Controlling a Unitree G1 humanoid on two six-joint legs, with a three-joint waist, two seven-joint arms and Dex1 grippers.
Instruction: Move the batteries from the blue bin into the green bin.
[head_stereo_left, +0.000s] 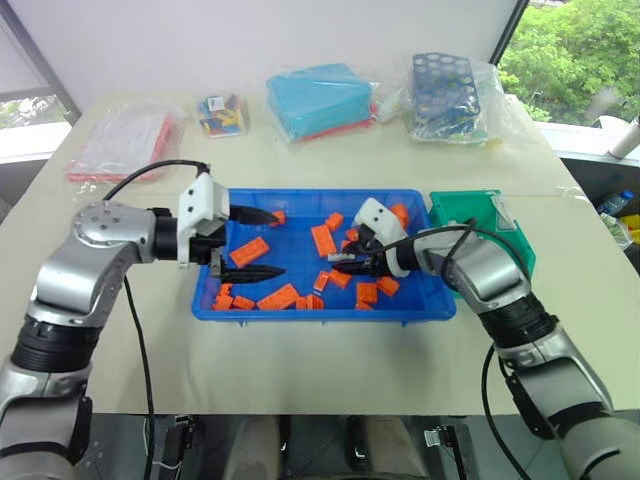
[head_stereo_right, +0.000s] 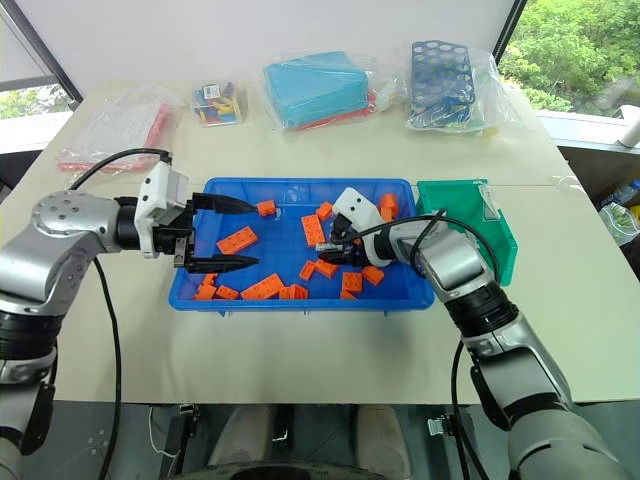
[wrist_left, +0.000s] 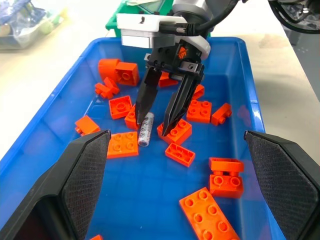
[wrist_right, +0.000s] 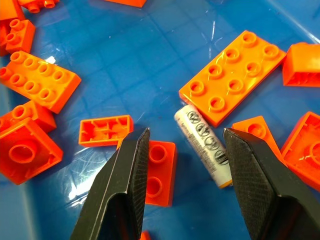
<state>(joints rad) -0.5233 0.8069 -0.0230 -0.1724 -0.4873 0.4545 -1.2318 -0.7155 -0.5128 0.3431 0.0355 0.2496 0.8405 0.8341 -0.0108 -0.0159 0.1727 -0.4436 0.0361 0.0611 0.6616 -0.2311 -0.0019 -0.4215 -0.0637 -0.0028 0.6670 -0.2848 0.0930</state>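
Battery (wrist_right: 206, 145), markings unreadable, lies between the right end effector's (wrist_left: 159, 121) parted fingers.

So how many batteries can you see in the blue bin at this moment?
1. The battery lies on the floor of the blue bin among orange blocks, between the open fingers of the right gripper. Blocks may hide others.

right pincer (wrist_left: 159, 116) open over battery (wrist_left: 145, 129) | blue bin (wrist_left: 240, 75) | orange blocks (wrist_left: 122, 144)
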